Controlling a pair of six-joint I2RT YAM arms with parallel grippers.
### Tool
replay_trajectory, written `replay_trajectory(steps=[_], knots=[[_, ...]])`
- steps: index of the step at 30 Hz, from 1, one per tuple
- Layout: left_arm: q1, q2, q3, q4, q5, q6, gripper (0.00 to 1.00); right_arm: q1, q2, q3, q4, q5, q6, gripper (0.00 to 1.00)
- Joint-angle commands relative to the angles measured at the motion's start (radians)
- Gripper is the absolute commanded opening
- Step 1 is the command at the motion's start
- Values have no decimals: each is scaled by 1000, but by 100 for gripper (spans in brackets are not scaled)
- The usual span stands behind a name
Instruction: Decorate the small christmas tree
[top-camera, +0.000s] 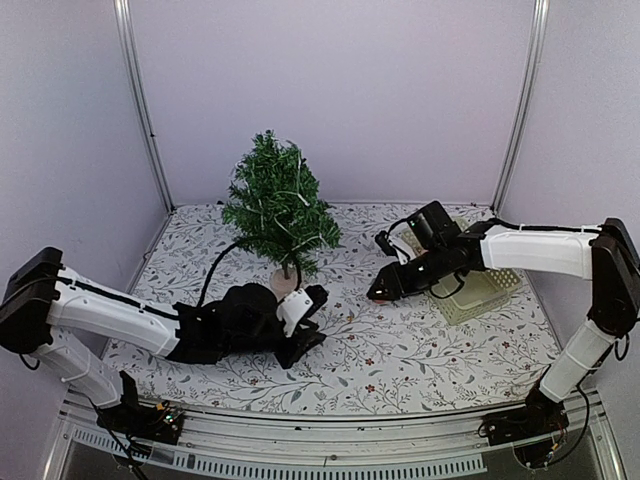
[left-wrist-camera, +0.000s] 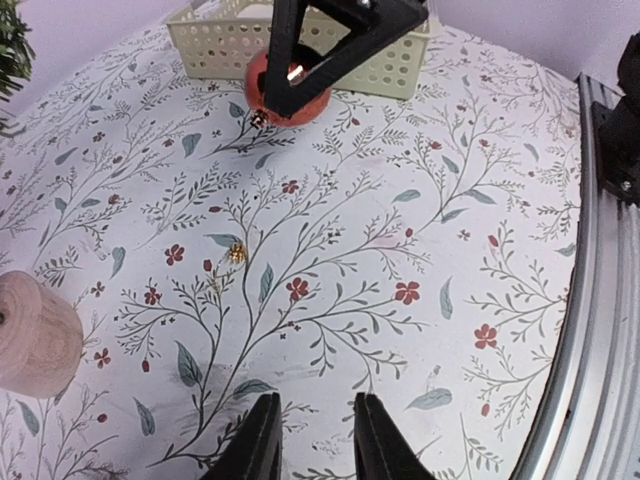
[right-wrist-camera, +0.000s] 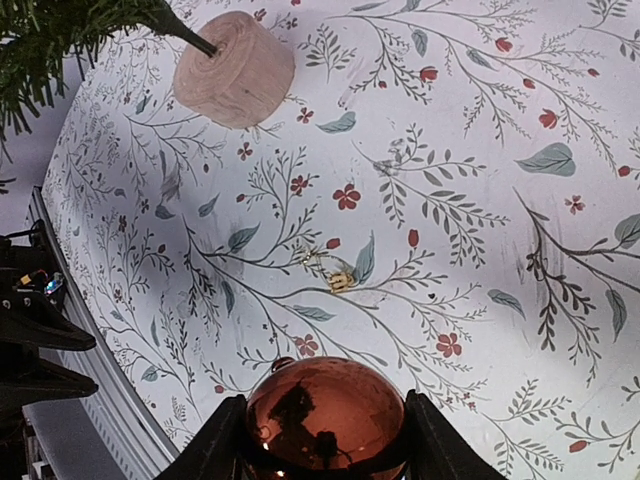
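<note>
Right hand (right-wrist-camera: 322, 435) pinches a red bauble (right-wrist-camera: 322, 405) to the right of the small christmas tree (top-camera: 280, 205), which stands upright; left hand (left-wrist-camera: 315, 440), slightly parted and empty, lies nearer its base (left-wrist-camera: 35, 335).

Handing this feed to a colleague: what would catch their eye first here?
First the shiny red bauble held in the right gripper, low over the floral tablecloth near the cream basket. The small christmas tree stands toward the table's back, and a tiny gold piece lies loose nearby.
</note>
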Motion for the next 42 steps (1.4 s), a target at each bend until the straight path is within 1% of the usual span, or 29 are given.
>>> replay_trajectory(steps=[1,8,12,18,25,32,37,42], knots=[[-11,28,18,73,0,-16,27,2,57,4,17,15,-60,33],[-11,-7,-29,87,-25,-50,27,4,177,82,35,45,-105,33],[-11,-29,-44,80,-49,-40,28,7,234,123,66,38,-114,32],[-12,-32,-56,101,-57,-21,28,31,328,206,67,39,-132,32],[-11,-38,-70,110,-65,-12,28,59,403,231,58,6,-148,31],[-11,-57,-89,98,-64,17,28,97,373,157,57,-78,-155,31],[-11,-58,-100,86,-28,59,28,139,324,89,66,-197,-164,30],[-12,-44,-95,75,17,113,28,150,291,41,57,-313,-172,29]])
